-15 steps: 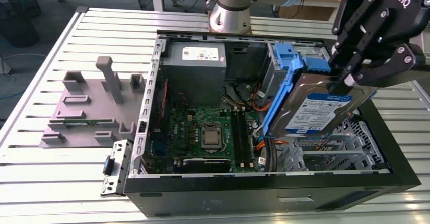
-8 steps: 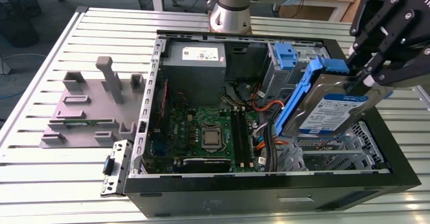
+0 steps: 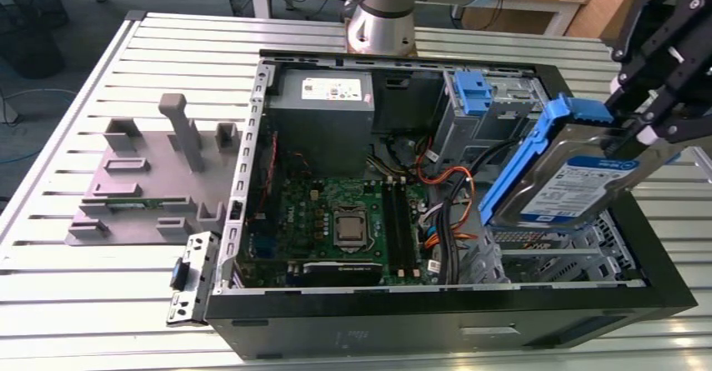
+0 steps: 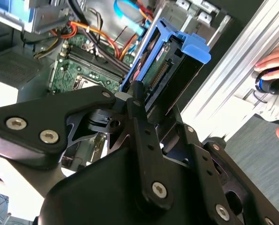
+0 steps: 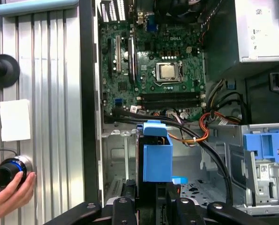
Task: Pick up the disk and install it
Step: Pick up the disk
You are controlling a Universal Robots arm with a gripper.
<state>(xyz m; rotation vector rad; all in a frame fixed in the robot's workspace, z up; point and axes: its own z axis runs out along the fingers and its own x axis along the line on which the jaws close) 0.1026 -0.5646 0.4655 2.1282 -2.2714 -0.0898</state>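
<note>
The disk (image 3: 568,179) is a silver-grey drive with a white-and-blue label and blue side rails. It hangs tilted, on edge, above the open computer case (image 3: 445,325) on the exterior view's right. My gripper (image 3: 636,136) is shut on its upper end. Below the disk lies the metal drive bay (image 3: 556,258) in the case's near corner. In the second wrist view the black fingers (image 4: 135,101) clamp the disk (image 4: 169,70) beside the motherboard. The first wrist view looks down past the gripper (image 5: 151,201) onto the disk's blue rail (image 5: 156,159) above the bay floor.
Inside the case are a grey power supply (image 3: 323,96), a motherboard (image 3: 345,221), orange and black cables (image 3: 445,183) and a blue latch piece (image 3: 473,96). A grey fixture (image 3: 145,179) stands on the slatted table. A person's hand (image 5: 8,197) rests on a round button (image 5: 5,171).
</note>
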